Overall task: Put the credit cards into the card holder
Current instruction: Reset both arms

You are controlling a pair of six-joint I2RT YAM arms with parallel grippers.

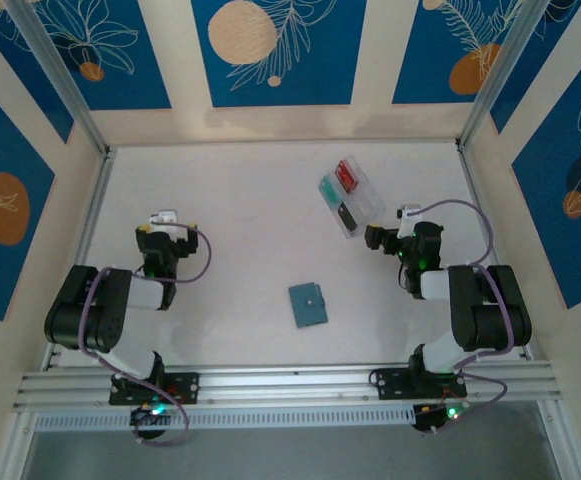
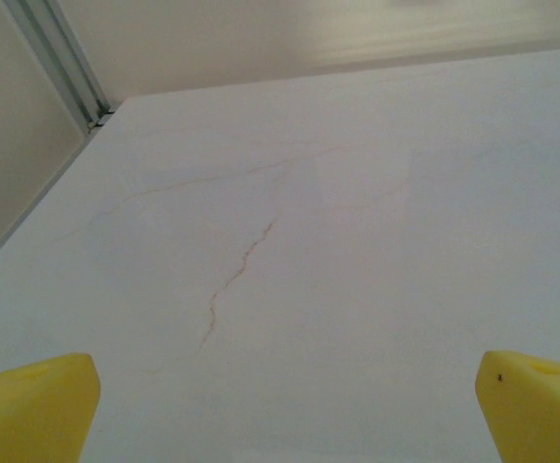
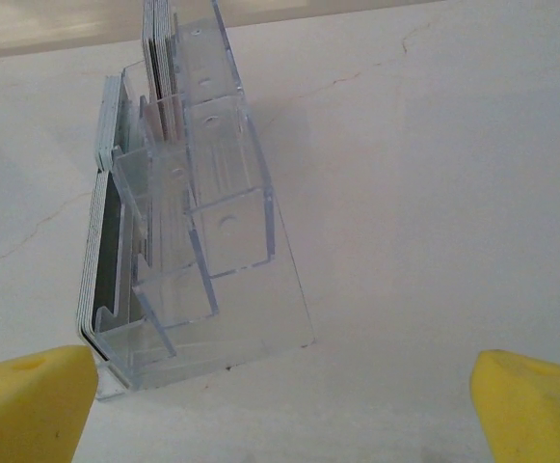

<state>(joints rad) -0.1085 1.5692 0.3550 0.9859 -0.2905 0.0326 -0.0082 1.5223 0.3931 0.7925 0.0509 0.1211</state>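
Note:
The card holder point(image 1: 308, 304), a small blue-grey square wallet with a snap stud, lies shut on the white table between the two arms. The credit cards stand in a clear plastic tray point(image 1: 351, 196): a red one point(image 1: 347, 176) at its far end and a dark one point(image 1: 347, 215) nearer. In the right wrist view the tray point(image 3: 212, 241) sits just ahead and left of my open right gripper point(image 3: 284, 415), with a dark card point(image 3: 109, 241) along its left side and more cards point(image 3: 159, 48) at the far end. My left gripper point(image 2: 284, 410) is open over bare table, its yellow fingertips point(image 2: 29, 410) wide apart.
Cream walls with blue flower-printed panels and aluminium posts point(image 1: 65, 75) close in the table on three sides. An aluminium rail point(image 1: 290, 385) carries the arm bases along the near edge. A thin hairline crack point(image 2: 241, 265) runs across the table ahead of the left gripper.

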